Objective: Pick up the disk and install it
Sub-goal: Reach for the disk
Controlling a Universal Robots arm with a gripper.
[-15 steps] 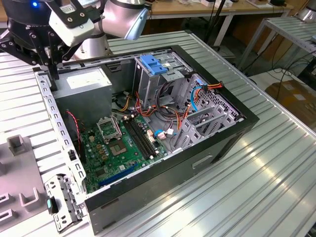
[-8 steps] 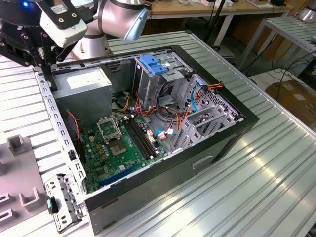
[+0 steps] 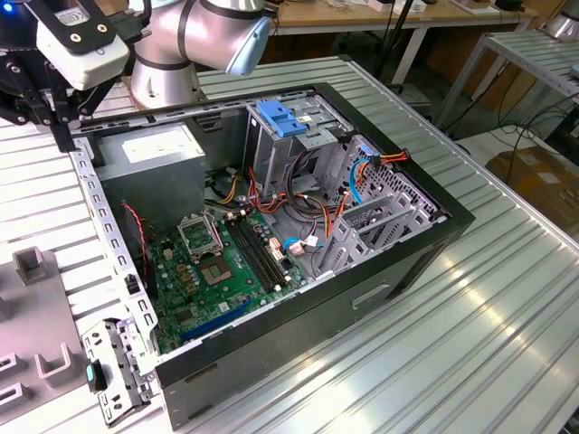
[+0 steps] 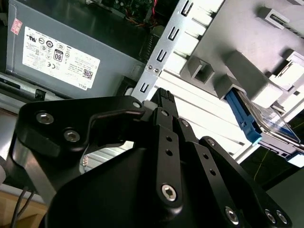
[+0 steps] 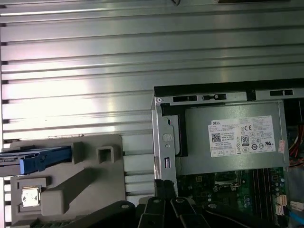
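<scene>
Exterior view: we see the gripper (image 3: 50, 113) over the open case's (image 3: 380, 289) corner, near the power supply (image 3: 149, 154).
Second wrist view: the disk (image 4: 243, 119) stands in a grey holder (image 4: 247, 61), apart from the gripper (image 4: 164, 97); the fingers are pressed together.
First wrist view: the disk (image 5: 42, 159) lies at the holder's (image 5: 80, 180) edge, outside the case (image 5: 166, 137).

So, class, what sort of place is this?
Likely a robotics lab: a robot arm beside an opened computer case on a ribbed metal bench, the disk parked in a grey fixture.

Open computer case (image 3: 380, 287) and grey fixture (image 5: 90, 183) on ribbed table (image 3: 507, 298).
</scene>
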